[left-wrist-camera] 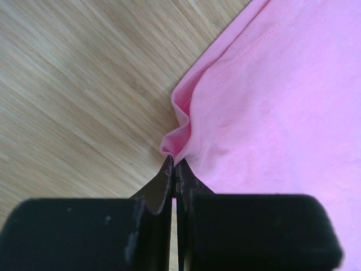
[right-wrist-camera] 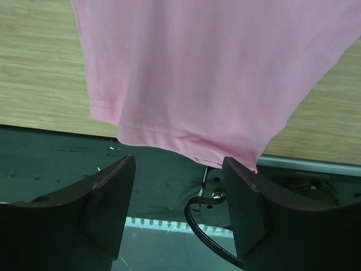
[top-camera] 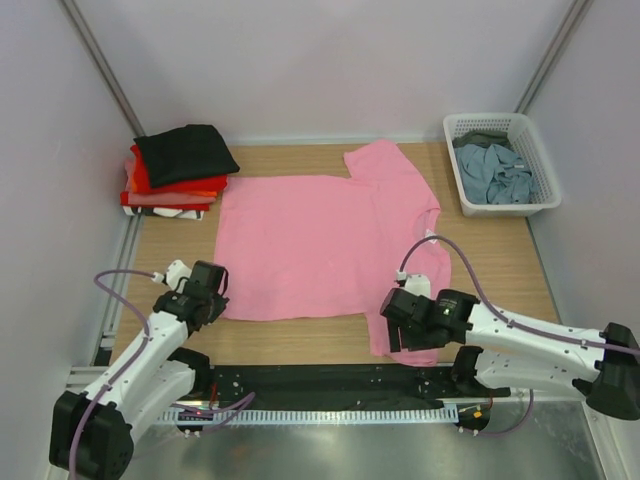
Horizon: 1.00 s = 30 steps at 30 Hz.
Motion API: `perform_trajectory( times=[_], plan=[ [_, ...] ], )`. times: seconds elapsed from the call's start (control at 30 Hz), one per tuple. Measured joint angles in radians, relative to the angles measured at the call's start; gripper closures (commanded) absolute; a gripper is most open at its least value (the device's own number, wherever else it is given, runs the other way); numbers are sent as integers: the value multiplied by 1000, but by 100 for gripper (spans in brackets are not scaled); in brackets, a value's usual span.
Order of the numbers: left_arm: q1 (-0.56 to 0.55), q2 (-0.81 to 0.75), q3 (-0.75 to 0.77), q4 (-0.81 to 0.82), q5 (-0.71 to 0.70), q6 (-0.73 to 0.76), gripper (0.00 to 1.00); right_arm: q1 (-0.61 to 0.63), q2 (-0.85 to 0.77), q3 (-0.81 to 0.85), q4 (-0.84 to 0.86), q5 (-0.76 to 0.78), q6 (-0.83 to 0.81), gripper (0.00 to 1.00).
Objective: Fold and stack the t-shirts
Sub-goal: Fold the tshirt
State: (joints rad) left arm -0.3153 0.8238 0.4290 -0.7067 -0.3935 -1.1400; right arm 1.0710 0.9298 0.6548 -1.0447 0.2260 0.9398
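A bright pink t-shirt [top-camera: 310, 245] lies spread flat in the middle of the wooden table. My left gripper [top-camera: 215, 292] is at its near left corner. In the left wrist view the jaws [left-wrist-camera: 175, 162] are shut on a small bunched fold of the pink hem [left-wrist-camera: 180, 132]. My right gripper [top-camera: 397, 325] hovers over the shirt's near sleeve at the table's front edge. Its fingers [right-wrist-camera: 179, 161] stand open, and the pink sleeve hem [right-wrist-camera: 186, 138] lies just ahead of them, not between them. A folded stack with a black t-shirt [top-camera: 185, 152] on red [top-camera: 160, 184] and orange ones sits at the back left.
A white lattice basket [top-camera: 544, 166] at the back right holds a crumpled grey-blue shirt [top-camera: 497, 175] and a dark olive one [top-camera: 480, 139]. A black base strip [right-wrist-camera: 67, 164] with a cable runs below the table's front edge. Walls close in on the left, right and back.
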Motion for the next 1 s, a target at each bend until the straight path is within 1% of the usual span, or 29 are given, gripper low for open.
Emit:
perform_trajectory(
  times=[0.1, 0.27, 0.47, 0.63, 0.73, 0.83, 0.87, 0.93, 0.97, 1.0],
  plan=[
    [0, 6, 0, 2, 1, 6, 100, 42, 54, 0, -9, 2, 25, 34],
    [0, 10, -1, 9, 2, 23, 100, 132, 195, 4, 0, 10, 43, 34],
    [0, -10, -11, 15, 4, 25, 100, 141, 306, 5, 72, 10, 43, 35],
    [0, -10, -11, 18, 5, 27, 100, 143, 350, -5, 145, 16, 44, 43],
    [0, -10, -11, 18, 5, 27, 100, 143, 349, -27, 180, 19, 51, 45],
    [0, -10, -11, 18, 8, 27, 100, 144, 334, -42, 200, 16, 57, 51],
    [0, -10, -11, 18, 9, 27, 100, 144, 328, -47, 208, 13, 58, 59],
    [0, -10, -11, 19, 9, 27, 100, 145, 310, -61, 229, 6, 64, 69],
    [0, -10, -11, 19, 9, 27, 100, 145, 301, -67, 235, 7, 65, 78],
    [0, -10, -11, 19, 9, 27, 100, 145, 293, -72, 234, 9, 66, 83]
  ],
)
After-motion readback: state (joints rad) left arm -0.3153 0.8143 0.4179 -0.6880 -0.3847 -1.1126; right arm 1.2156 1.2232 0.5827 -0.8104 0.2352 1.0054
